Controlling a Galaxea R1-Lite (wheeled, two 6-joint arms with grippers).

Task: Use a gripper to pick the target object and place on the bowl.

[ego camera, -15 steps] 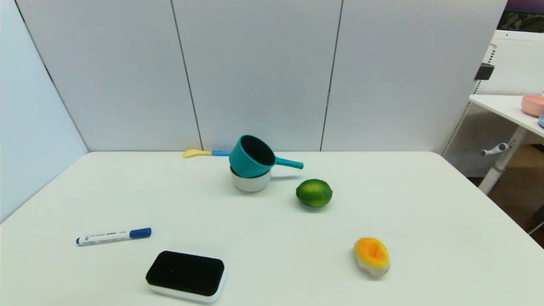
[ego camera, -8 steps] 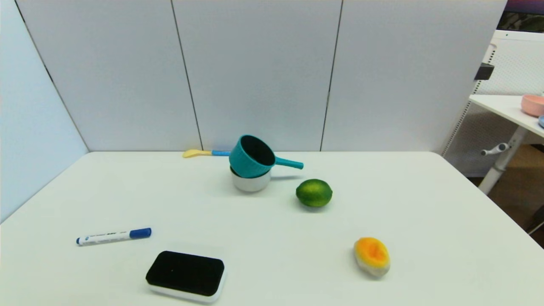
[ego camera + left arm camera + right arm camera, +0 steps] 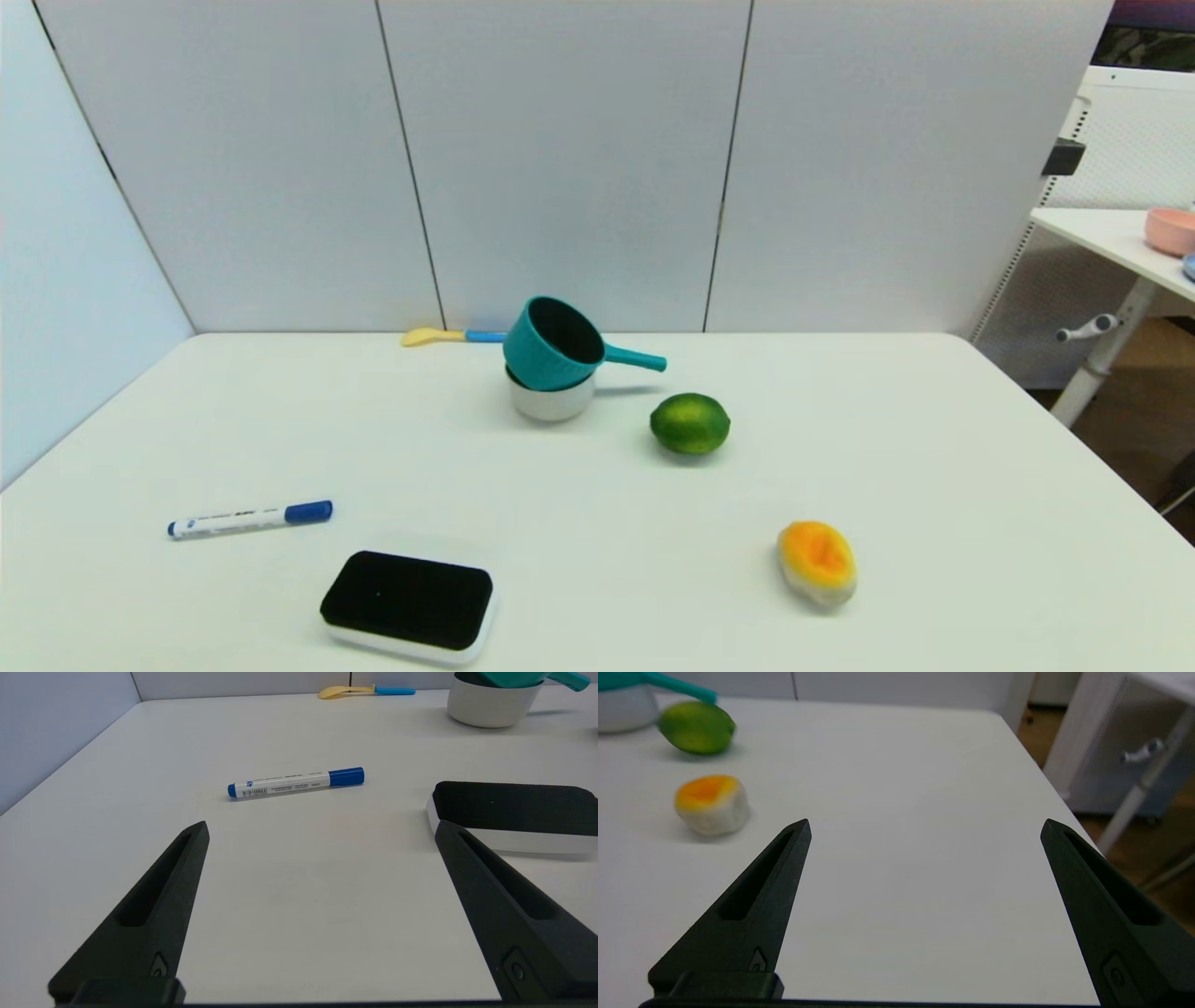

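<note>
Teal saucepan (image 3: 553,343) already sits on the off-white bowl (image 3: 551,399), tilted, mouth facing the camera, handle (image 3: 637,357) sticking out toward the robot's right. Far-center of the white table (image 3: 934,485). Judgement: the placing step looks done, task at or near its end; both arms appear pulled back.

Left gripper (image 3: 321,833): fingers spread wide, holding nothing, low over the near-left table; blue marker (image 3: 295,782) ahead of it and black eraser (image 3: 514,807) just beside 1 finger. Right gripper (image 3: 926,828): fingers also spread wide, holding nothing, over the near-right table, with the orange melon piece (image 3: 712,804) and green lime (image 3: 697,727) farther off. Neither gripper shows in the head view.

Next move, as a guess: nothing much needed beyond staying parked. The pan rests crooked on the bowl rim, so if a tidier seat were wanted, a gripper would have to reach the far-center, take the handle and level the pan without knocking the lime, which lies near the handle tip. Risk: the tilted pan could slide off if bumped.

Versus the earlier head frames, 1.0 s and 0.5 s ago: no visible difference. Pan, bowl, lime, melon piece, marker, eraser and the yellow-and-blue spoon (image 3: 448,336) behind the bowl all in the same spots.
</note>
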